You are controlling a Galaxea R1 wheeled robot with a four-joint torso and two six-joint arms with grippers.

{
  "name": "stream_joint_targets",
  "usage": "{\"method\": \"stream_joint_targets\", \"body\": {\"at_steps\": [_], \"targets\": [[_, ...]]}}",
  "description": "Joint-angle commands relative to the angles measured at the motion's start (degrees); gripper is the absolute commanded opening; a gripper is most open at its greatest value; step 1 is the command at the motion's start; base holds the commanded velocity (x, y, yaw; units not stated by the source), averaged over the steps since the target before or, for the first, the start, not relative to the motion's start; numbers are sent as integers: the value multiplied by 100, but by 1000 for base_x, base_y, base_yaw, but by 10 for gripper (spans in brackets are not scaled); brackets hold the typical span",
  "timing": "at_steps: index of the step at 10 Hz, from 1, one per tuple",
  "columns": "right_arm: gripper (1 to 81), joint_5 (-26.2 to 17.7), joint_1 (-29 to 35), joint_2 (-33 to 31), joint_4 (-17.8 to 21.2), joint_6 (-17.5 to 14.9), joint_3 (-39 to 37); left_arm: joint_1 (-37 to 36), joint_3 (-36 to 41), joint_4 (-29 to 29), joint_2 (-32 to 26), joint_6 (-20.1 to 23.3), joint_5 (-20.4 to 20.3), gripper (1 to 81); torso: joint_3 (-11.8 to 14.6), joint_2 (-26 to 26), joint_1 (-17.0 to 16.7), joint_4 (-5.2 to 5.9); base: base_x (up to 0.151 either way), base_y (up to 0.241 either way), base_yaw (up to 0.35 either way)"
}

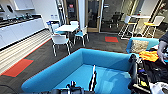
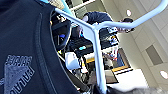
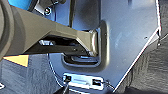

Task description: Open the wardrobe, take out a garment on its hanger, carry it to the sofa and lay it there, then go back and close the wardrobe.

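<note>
Directly ahead of the robot, the blue sofa (image 1: 100,65) is spreading across the lower half of the head view, its curved back wrapping round a wide seat. Rising in front of that seat is the pale hanger (image 1: 93,78), seen edge-on as a thin upright strip. In the left wrist view the hanger (image 2: 96,50) is showing its white stem and both arms, and the black garment (image 2: 22,50) with a grey printed logo is hanging from it, its neckline looping under one arm of the hanger.

Judging by this, the wardrobe has been opened, the garment taken out on its hanger and carried to the sofa; laying it on the seat is looking like the step in hand, and going back to close the wardrobe is remaining to do.

Near the lower edge of the left wrist view the hanger's stem is running down into a dark shape, which suggests the left arm is carrying it, but I cannot tell how its jaws are standing. The right wrist view is looking along robot parts above dark carpet, and I cannot tell the state of the right jaws either.

At the right edge of the head view, a person's hand (image 1: 162,51) is reaching beside an orange cloth (image 1: 148,55).
</note>
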Motion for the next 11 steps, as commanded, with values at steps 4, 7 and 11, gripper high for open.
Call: {"method": "stream_joint_targets", "body": {"at_steps": [4,7,11], "targets": [[811,-288,16,-28,-67,-12,39,-2347,-547,9,-80,-961,-534,10,-539,0,0,0,0,0,0],[811,-297,60,-19,-67,-12,48,-2830,-1040,9,288,-1330,-525,10,-321,-2,-4,0,0,0,0],[811,-305,86,-10,-49,-12,57,-3024,-2288,1,1264,-1568,-499,10,-488,5,5,33,0,0,0]]}}
